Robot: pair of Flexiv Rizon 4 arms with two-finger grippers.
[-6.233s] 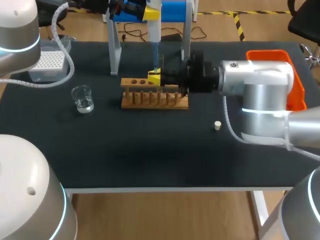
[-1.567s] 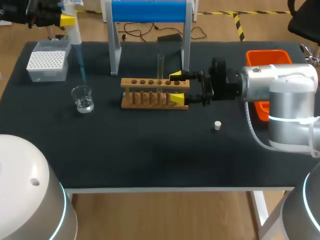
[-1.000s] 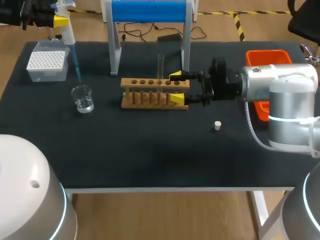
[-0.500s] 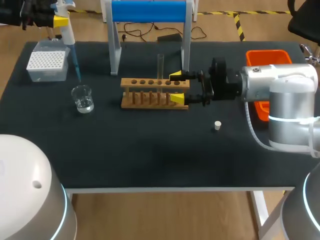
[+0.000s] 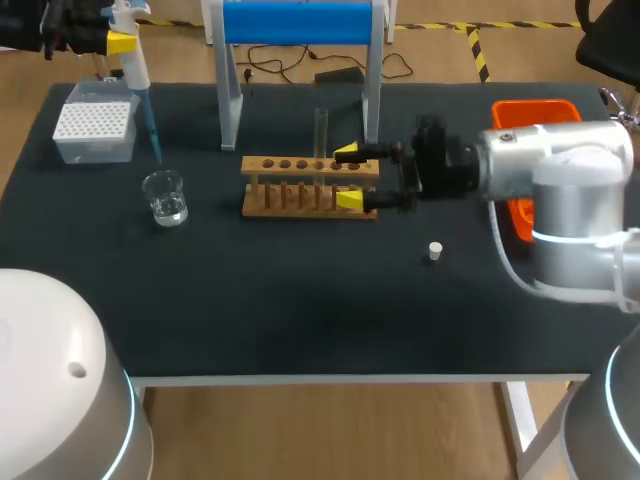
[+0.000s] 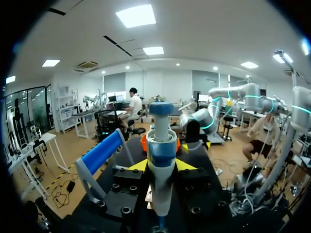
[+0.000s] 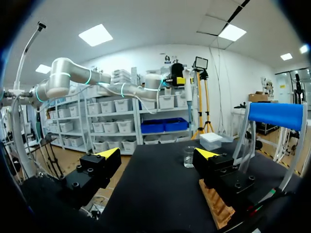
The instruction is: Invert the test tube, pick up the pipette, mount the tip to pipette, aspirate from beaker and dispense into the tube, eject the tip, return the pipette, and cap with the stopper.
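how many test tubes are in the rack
1. The test tube stands upright in the wooden rack, in a hole near its middle, close to the right gripper. No others show.

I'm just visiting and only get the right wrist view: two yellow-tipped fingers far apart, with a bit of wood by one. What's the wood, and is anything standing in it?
Observer: It's a wooden rack. The head view shows one test tube standing upright in it.
Operator: Where's its stopper?
Observer: The small white stopper lies on the table, right of the rack and nearer the front edge.
Operator: And the other claw?
Observer: The left wrist view shows the left claw shut on the pipette.
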